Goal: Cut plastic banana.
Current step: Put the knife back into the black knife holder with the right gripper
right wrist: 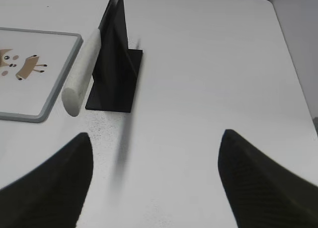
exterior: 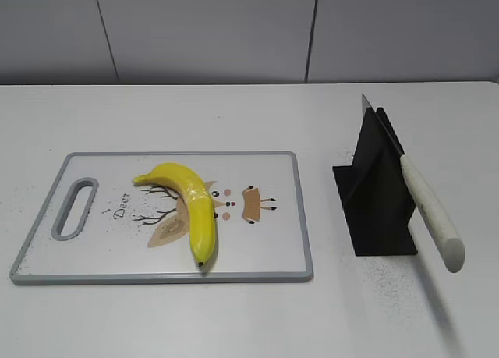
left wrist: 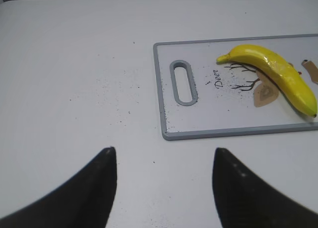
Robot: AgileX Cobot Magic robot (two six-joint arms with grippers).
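The plastic banana (exterior: 193, 206) is glossy yellow and curved, whole, lying on the white cutting board (exterior: 273, 253) with its dark tip toward the front edge. It also shows in the left wrist view (left wrist: 278, 74). A knife with a white handle (exterior: 433, 214) rests slanted in a black stand (exterior: 378, 194), to the right of the board. My left gripper (left wrist: 164, 153) is open and empty over bare table left of the board. My right gripper (right wrist: 156, 138) is open and empty, in front and to the right of the knife stand (right wrist: 115, 59). Neither gripper shows in the exterior view.
The board has a grey rim, a handle slot (exterior: 74, 208) at its left end and a deer drawing. Fine dark specks dot the white table. A grey wall (exterior: 234, 30) runs behind. The table's right edge (right wrist: 293, 64) lies well away from the stand.
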